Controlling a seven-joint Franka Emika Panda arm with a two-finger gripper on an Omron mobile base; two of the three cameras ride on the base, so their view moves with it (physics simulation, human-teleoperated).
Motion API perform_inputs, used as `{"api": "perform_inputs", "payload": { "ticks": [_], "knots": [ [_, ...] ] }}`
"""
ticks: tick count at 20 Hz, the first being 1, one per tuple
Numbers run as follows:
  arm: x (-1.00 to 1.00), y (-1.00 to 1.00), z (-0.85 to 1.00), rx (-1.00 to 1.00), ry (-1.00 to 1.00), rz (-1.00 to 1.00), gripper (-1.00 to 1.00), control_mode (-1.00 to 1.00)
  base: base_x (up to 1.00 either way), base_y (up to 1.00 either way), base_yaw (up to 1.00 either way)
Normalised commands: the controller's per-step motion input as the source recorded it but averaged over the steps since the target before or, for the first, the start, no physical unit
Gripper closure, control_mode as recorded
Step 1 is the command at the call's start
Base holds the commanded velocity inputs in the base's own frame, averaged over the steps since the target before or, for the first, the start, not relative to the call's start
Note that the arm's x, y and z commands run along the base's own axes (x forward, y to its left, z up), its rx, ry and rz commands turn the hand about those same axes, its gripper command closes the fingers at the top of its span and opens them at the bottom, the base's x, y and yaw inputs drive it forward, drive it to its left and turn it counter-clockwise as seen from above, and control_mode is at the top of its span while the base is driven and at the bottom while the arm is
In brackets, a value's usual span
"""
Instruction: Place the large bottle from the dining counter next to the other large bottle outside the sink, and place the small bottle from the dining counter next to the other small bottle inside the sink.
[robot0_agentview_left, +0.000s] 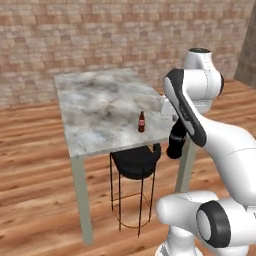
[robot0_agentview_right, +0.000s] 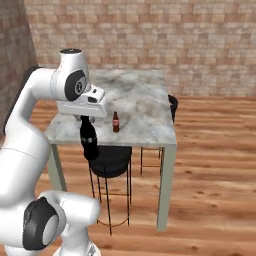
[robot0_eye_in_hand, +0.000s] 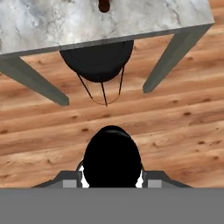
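The gripper (robot0_agentview_right: 88, 119) is clamped on the black bottle (robot0_agentview_right: 89, 139) (hanging off the desk (robot0_agentview_right: 145, 107) edge); brown bottle (robot0_agentview_right: 116, 122) at 12 o'clock.

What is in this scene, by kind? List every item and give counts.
Bottles: 2, the black bottle held in the jaws and the brown bottle on the table
Marble-topped table: 1
Black stools: 2
Total: 5

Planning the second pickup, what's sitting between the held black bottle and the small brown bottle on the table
Nothing: in the right base view, bare marble of the dining counter separates the large bottle from the small bottle.
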Motion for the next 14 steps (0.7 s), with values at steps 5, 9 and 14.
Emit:
{"api": "perform_inputs", "payload": {
  "ticks": [5, 9, 14],
  "knots": [
    [0.00, 0.00, 0.00, 0.00, 0.00, 0.00, 1.00, 1.00, 0.00, -0.19, -0.54],
    [0.00, 0.00, 0.00, 0.00, 0.00, 0.00, 1.00, 1.00, 0.00, -0.36, -0.56],
    [0.00, 0.00, 0.00, 0.00, 0.00, 0.00, 1.00, 1.00, 0.00, -0.22, -0.58]
  ]
}}
